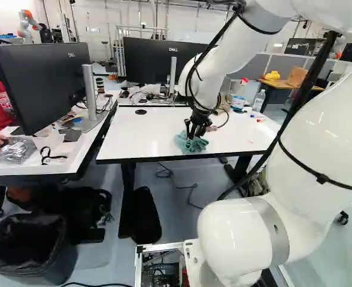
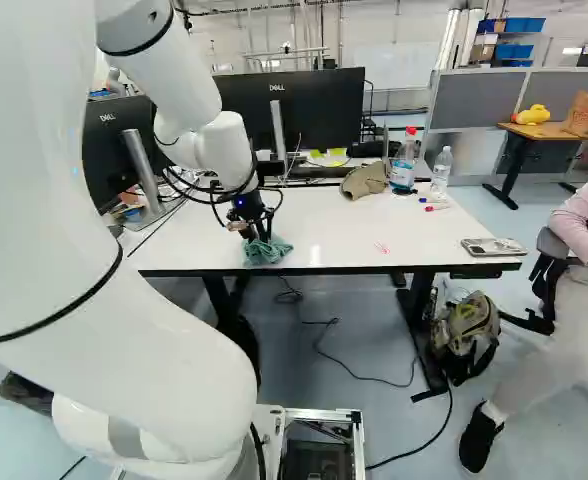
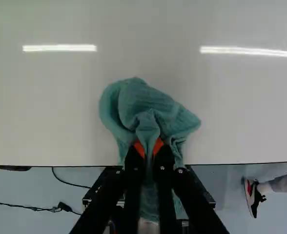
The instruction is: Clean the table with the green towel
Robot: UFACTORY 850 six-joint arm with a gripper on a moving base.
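Near the front edge of the white table (image 1: 141, 134), the gripper (image 1: 193, 133) points down at the green towel (image 1: 188, 144). In the right base view the gripper (image 2: 258, 232) stands over the same bunched towel (image 2: 267, 251). The wrist view has both fingers of the gripper (image 3: 149, 147) pinching a fold of the towel (image 3: 146, 103) between the orange pads. Part of the cloth spreads on the tabletop ahead of the fingers, and part is gathered up between them. Small red marks (image 2: 382, 248) show on the tabletop right of the towel.
At the table's back right are a cap (image 2: 365, 180), a red-capped bottle (image 2: 404, 165), a clear bottle (image 2: 441, 170) and markers (image 2: 437, 207). A phone (image 2: 493, 247) lies by the right edge. Monitors (image 1: 158, 60) stand behind; a seated person is at the right. Another robot (image 1: 27, 24) stands far back.
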